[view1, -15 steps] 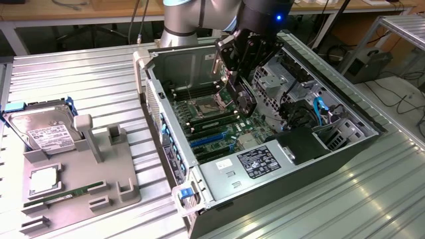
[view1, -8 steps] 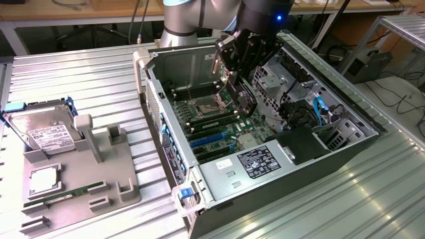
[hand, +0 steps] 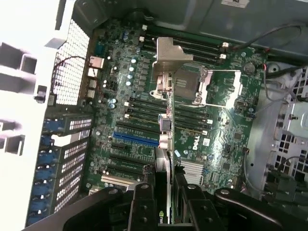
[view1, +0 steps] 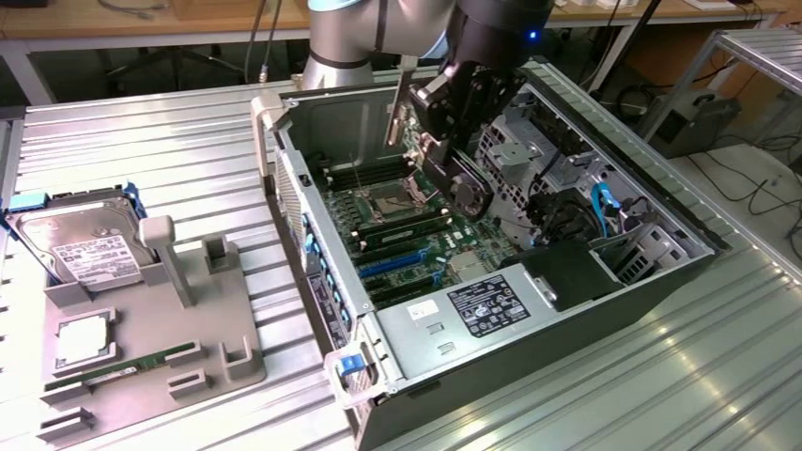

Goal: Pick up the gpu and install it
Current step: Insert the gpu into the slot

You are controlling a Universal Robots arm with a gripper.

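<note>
It was a robotics lab: an opened computer case (view1: 633,315) lay on a slatted metal table (view1: 150,141), cabled workbenches (view1: 150,28) behind.

Green motherboard (hand: 226,144), blue slots (hand: 135,140), black claw (hand: 164,187)
</note>
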